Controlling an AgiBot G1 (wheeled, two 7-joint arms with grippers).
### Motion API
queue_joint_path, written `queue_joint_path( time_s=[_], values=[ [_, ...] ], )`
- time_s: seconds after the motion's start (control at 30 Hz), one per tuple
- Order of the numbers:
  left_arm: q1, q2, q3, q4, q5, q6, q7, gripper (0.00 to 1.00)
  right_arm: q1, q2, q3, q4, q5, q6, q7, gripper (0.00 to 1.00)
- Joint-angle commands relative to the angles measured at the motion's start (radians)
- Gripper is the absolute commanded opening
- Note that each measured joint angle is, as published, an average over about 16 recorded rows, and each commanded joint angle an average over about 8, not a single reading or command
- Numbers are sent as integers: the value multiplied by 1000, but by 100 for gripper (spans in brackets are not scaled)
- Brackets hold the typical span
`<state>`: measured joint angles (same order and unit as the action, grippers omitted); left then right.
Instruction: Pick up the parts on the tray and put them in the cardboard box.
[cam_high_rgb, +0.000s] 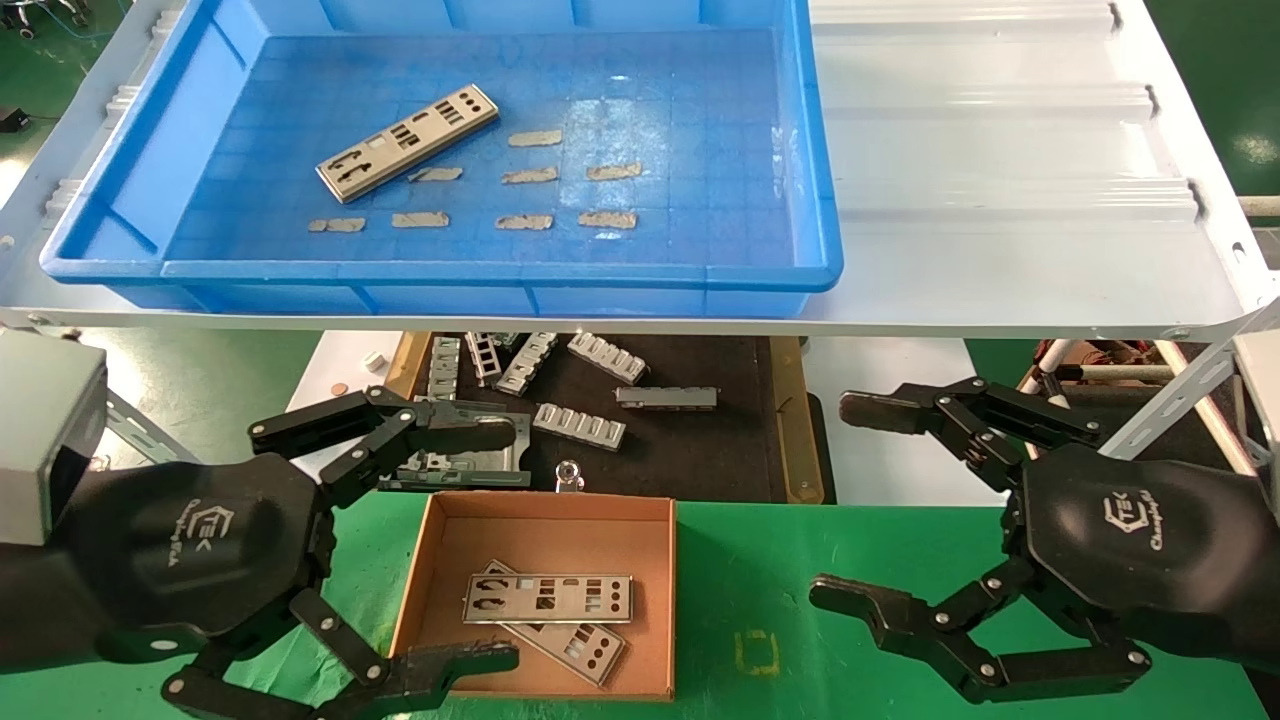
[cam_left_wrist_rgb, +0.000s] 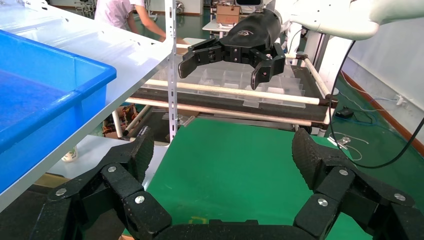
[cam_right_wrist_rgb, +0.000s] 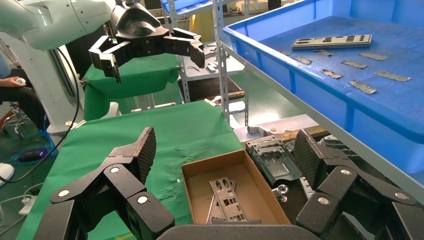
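One plate left in tray, flat; two in box. Thin, stiff, light, probably slippery: grip across long edges. Left hand, right hand spread apart, empty, high over counter.

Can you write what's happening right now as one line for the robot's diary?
tray: one part left | cardboard box: two parts | left end effector: open, empty | right end effector: open, empty

Glossy black left end effector and right end effector, silver screws, white logos, white arms.
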<state>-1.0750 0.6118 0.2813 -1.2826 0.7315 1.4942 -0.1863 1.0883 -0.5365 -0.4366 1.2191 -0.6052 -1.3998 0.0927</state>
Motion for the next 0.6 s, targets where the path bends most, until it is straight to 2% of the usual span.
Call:
queue_joint_path(
  time_s=[0.03, 0.6],
  values=[
    [0, 0, 0, 0, 0, 0, 0, 100, 0, 0, 0, 0, 0, 0, 0, 100],
    [0, 0, 0, 0, 0, 0, 0, 100, 0, 0, 0, 0, 0, 0, 0, 100]
  ],
)
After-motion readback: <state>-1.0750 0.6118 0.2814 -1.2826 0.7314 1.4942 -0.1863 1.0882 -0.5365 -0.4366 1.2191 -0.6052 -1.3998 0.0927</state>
